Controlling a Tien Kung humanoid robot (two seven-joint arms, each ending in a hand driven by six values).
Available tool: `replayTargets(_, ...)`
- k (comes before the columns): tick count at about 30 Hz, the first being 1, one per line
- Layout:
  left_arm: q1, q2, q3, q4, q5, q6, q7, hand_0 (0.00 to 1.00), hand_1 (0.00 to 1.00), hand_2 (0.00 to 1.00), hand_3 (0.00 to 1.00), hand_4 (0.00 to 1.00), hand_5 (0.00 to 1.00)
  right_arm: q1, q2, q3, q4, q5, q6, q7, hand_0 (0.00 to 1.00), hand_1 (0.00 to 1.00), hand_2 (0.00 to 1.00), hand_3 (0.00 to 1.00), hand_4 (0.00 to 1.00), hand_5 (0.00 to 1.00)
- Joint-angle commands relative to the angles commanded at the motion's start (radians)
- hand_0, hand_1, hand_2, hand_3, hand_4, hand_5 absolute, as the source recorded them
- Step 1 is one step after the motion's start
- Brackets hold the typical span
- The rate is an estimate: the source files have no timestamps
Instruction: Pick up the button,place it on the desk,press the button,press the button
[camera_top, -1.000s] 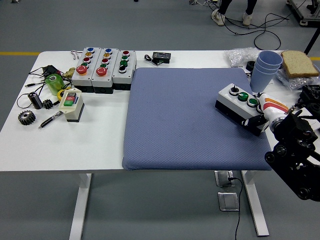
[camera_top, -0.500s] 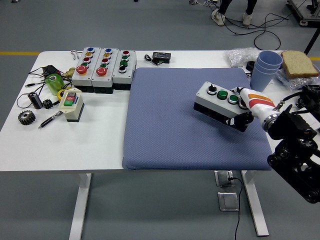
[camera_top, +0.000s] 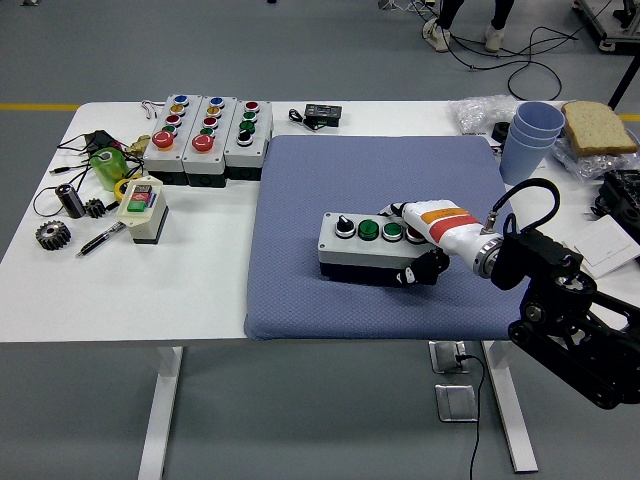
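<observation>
right robot hand: my right robot hand (camera_top: 425, 245) is clamped on the right end of the button box (camera_top: 368, 247), fingers over the top, thumb on the front face.
button box: grey top, black base, sits about mid-front of the blue mat (camera_top: 300, 200); can't tell if the base is fully down or just above the cloth.
box top: 1 black knob at the left, then 2 green buttons; the right end is under my fingers.
arm: black forearm comes in from the lower right, white-and-orange wrist cuff next to the box.
left robot hand: not in frame.
bench (camera_top: 200, 290): white, mat covers centre and right.
far left: 3 more button boxes (camera_top: 208, 135) in a row, well apart from mine.
far right: stacked blue cups (camera_top: 530, 135), just off the mat's back corner.
</observation>
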Motion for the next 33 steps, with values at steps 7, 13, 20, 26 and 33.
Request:
replayTargets(7, 0.002, -0.001, -0.009, 0.0, 0.016, -0.002, 0.005, 0.622, 0.658, 0.676, 0.594, 0.341, 0.642, 0.017, 0.004, -0.04, -0.025, 0.004, -0.031, 0.066, 0.357, 0.301, 0.489, 0.58, 0.782, 0.17)
replayTargets(13, 0.007, -0.001, -0.012, 0.0, 0.022, -0.003, 0.007, 0.622, 0.659, 0.676, 0.594, 0.339, 0.642, 0.015, 0.013, -0.056, -0.05, -0.039, -0.07, 0.101, 0.614, 0.554, 0.669, 0.722, 0.855, 0.148)
replayTargets(20, 0.007, -0.001, -0.01, 0.0, 0.019, -0.003, 0.006, 0.623, 0.659, 0.677, 0.595, 0.339, 0.642, 0.005, 0.013, -0.042, -0.052, -0.082, -0.09, 0.111, 0.851, 0.722, 0.844, 0.851, 0.952, 0.05)
replayTargets(26, 0.009, -0.001, -0.015, 0.0, 0.026, -0.004, 0.008, 0.623, 0.66, 0.677, 0.598, 0.337, 0.641, -0.009, 0.009, -0.026, -0.047, -0.113, -0.134, 0.147, 0.979, 0.82, 0.942, 0.927, 0.967, 0.002)
replayTargets(33, 0.011, -0.002, -0.019, 0.0, 0.033, -0.004, 0.01, 0.622, 0.66, 0.678, 0.599, 0.336, 0.641, -0.017, 0.002, -0.014, -0.04, -0.102, -0.123, 0.158, 0.974, 0.833, 0.942, 0.925, 0.976, 0.002)
